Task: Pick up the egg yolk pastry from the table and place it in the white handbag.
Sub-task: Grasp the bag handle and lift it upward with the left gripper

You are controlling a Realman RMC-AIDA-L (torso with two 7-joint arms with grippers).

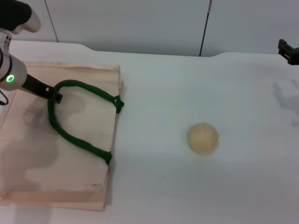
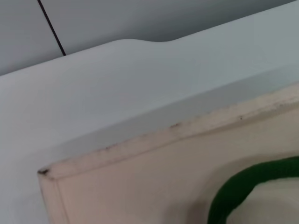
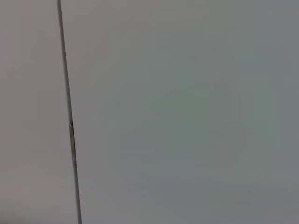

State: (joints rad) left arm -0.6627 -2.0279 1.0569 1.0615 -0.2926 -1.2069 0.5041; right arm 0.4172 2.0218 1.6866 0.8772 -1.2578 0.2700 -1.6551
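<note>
The left gripper is down on the white handbag, its dark fingertip right at the near end of the green rope handle. The tips are too small to say for certain, so I can't tell if it's clamped on that handle or not. The left wrist view only shows the bag's top edge, a corner and a bit of green rope, with no fingers in sight.

The bag lies flat on the white table on the robot's left side, handle loop splayed across its face. The egg yolk pastry sits on bare table well apart from the bag, off to the right, untouched.

The right gripper is just peeking in at the far right edge, parked up high — can't tell how its fingers are.

My read: the step now is opening the bag mouth. Lift that handle straight up and hold it steady so the top panel peels away — then the right arm can come down over the pastry and squeeze it gently, since it looks soft.
</note>
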